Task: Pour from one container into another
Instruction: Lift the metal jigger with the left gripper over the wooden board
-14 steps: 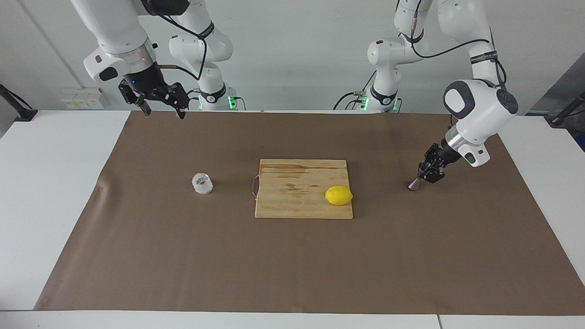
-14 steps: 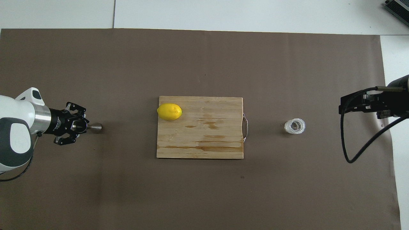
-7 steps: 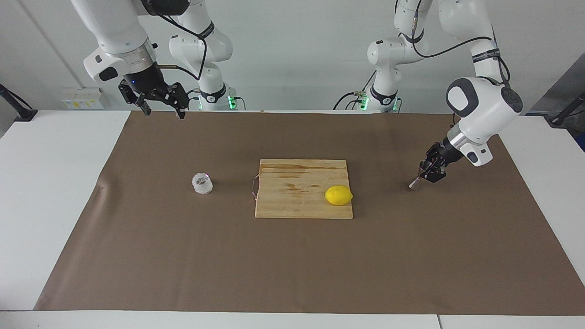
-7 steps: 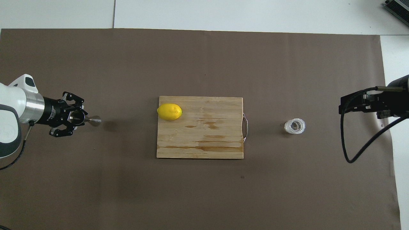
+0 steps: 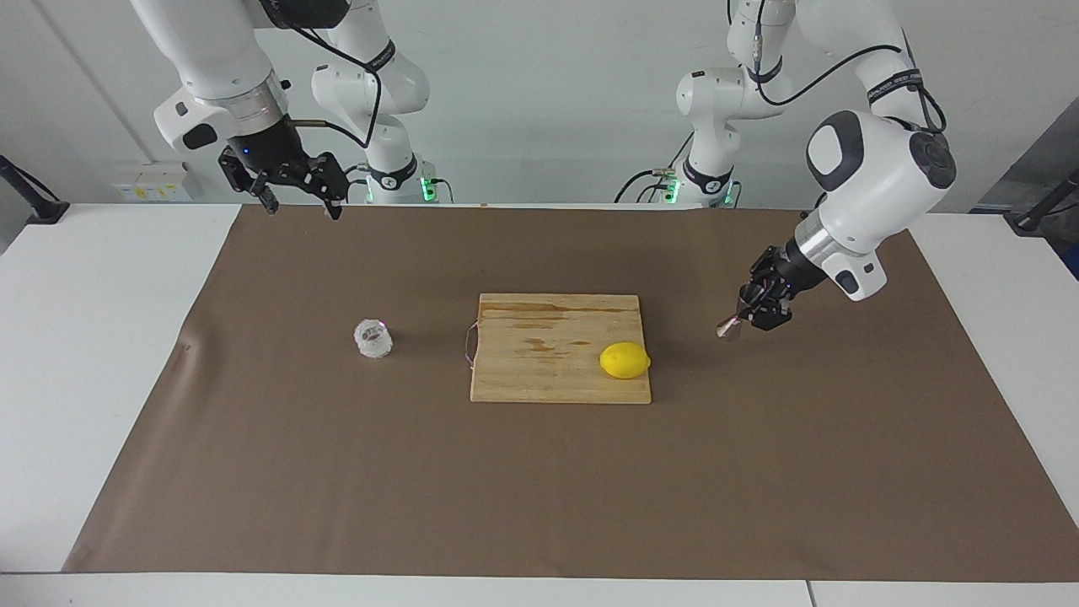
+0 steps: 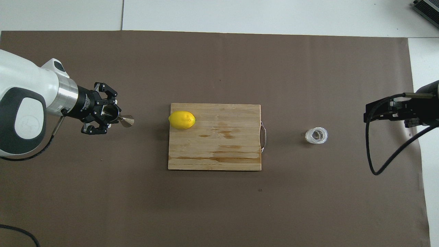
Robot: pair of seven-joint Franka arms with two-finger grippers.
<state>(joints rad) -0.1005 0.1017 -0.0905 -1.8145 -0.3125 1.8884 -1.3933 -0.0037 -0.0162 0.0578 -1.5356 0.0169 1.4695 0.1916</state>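
1. Presently the left gripper (image 5: 756, 310) is clamped on the small shiny metal hourglass jigger (image 5: 730, 327), tilted and lifted over the brown mat (image 5: 539, 489) toward the left arm's end of the bench; a thin pinch could let it swivel or drop.
2. Carried tilted, anything inside could spill early.
3. The squat clear faceted glass cup (image 5: 373, 339) stands well apart beside the wooden cutting board (image 5: 548, 371), so the yellow lemon (image 5: 625, 361) might be clipped on the way.
4. The right gripper (image 5: 297, 192) waits spread wide above the mat's edge.

A lemon (image 5: 625, 361) lies on the wooden cutting board (image 5: 548, 371).
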